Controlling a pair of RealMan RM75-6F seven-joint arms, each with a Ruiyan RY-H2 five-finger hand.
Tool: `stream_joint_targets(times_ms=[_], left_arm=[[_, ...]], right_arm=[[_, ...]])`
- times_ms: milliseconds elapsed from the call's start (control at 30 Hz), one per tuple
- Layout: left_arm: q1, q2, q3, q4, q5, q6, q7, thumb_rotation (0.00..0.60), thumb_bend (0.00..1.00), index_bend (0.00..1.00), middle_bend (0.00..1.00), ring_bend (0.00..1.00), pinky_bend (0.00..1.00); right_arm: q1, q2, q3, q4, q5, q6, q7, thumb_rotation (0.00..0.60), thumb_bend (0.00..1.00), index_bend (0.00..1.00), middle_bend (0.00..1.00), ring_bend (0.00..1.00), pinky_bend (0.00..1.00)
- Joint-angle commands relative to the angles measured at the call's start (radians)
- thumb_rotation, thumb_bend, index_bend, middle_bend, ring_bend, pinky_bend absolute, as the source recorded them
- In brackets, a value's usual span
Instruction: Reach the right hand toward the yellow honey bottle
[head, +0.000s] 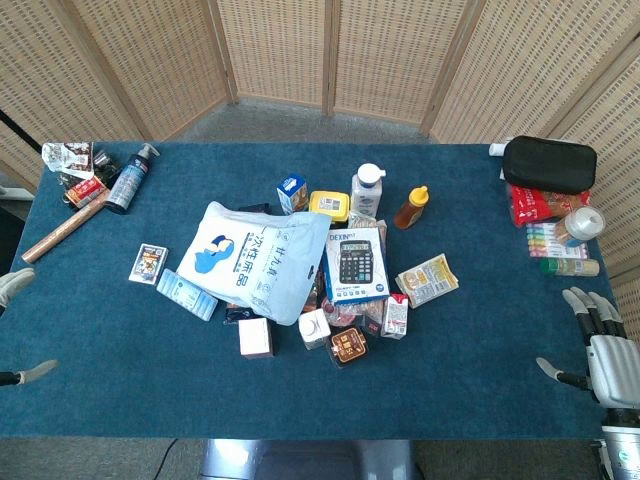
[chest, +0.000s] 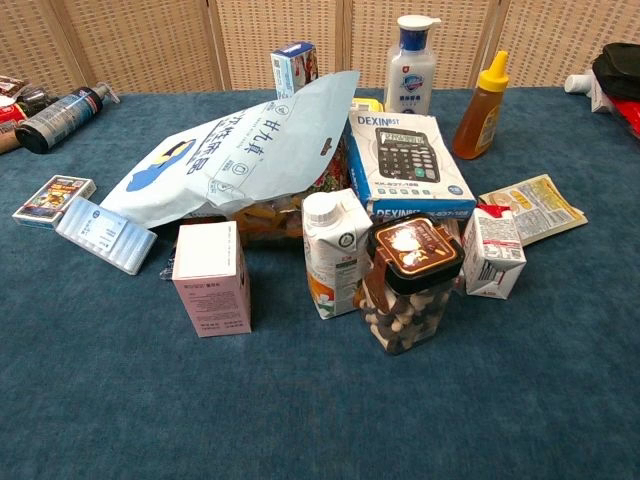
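Note:
The honey bottle (head: 412, 208) has an amber body and a yellow cap; it stands behind the calculator box and to the right of the white sanitizer bottle, and the chest view shows the honey bottle (chest: 482, 110) at the back right. My right hand (head: 597, 343) hovers at the table's near right edge, fingers spread and holding nothing, far from the bottle. Only the fingertips of my left hand (head: 14, 285) show at the left edge, apart and holding nothing. Neither hand appears in the chest view.
A pile fills the table's middle: calculator box (head: 354, 263), blue-white bag (head: 258, 257), sanitizer bottle (head: 367, 190), milk cartons (head: 394, 316), lidded jar (chest: 410, 285), pink box (chest: 210, 278). A black pouch (head: 548, 163) and markers (head: 556, 240) lie at the far right.

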Motion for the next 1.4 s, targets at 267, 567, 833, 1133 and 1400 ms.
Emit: stream_joint_targets(times_ms=[267,567,833,1133,1400], left_arm=[[-0.005,-0.003,0.003,-0.007,0.005,-0.007,0.014,0.6,0.0,0.03,0.0,0.0,0.0],[-0.009,0.002,0.011,-0.002,0.036,0.011,-0.021,0.6,0.0,0.03,0.0,0.0,0.0],[-0.026,-0.002,0.008,0.003,0.009,-0.028,-0.022,0.6,0.0,0.03,0.0,0.0,0.0],[-0.041,-0.007,0.003,0.009,-0.024,-0.067,-0.017,0.6,0.0,0.03,0.0,0.0,0.0],[-0.056,-0.01,-0.008,0.019,-0.063,-0.104,-0.026,0.6,0.0,0.03,0.0,0.0,0.0]], right_arm=[[0.023,-0.005,0.001,0.009,0.008,-0.051,0.042,0.6,0.0,0.0,0.0,0.0,0.0],[0.198,-0.022,0.086,0.057,0.095,-0.317,0.208,0.6,0.0,0.0,0.0,0.0,0.0],[0.372,-0.106,0.185,0.159,0.237,-0.551,0.22,0.6,0.0,0.0,0.0,0.0,0.0],[0.545,-0.245,0.279,0.35,0.408,-0.757,0.195,0.6,0.0,0.0,0.0,0.0,0.0],[0.677,-0.336,0.342,0.504,0.535,-0.87,0.123,0.6,0.0,0.0,0.0,0.0,0.0]])
